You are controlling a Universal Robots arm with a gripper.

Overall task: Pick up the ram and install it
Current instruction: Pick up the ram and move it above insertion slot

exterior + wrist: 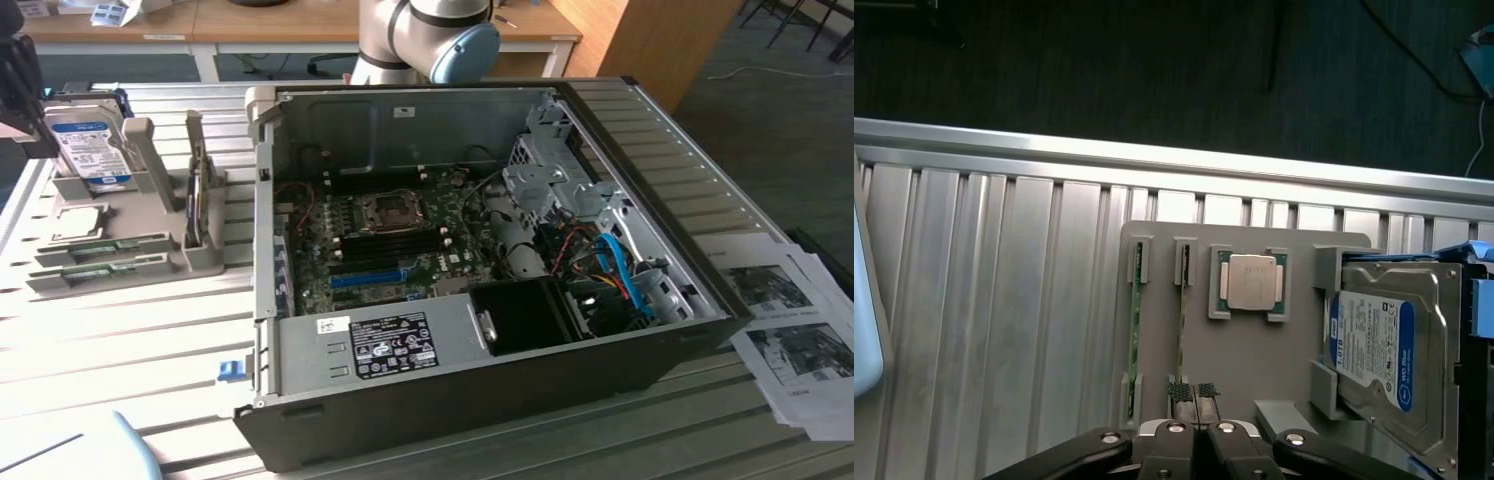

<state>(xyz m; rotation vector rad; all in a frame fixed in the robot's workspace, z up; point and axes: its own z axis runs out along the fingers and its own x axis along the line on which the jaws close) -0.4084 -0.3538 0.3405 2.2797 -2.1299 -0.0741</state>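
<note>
Gripper (1193,392), closed, points straight down over the ram (1181,320).

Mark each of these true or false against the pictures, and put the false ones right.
1. Two ram sticks sit on edge in the grey holder. True.
2. The hard drive lies inside the computer case. False: it stands in the grey holder, on the table beside the case.
3. The case is open, with the motherboard exposed. True.
4. The gripper is down inside the case. False: it is over the grey holder, by the end of one ram stick.
5. A square silver chip lies in the holder between the ram sticks and the hard drive. True.
</note>
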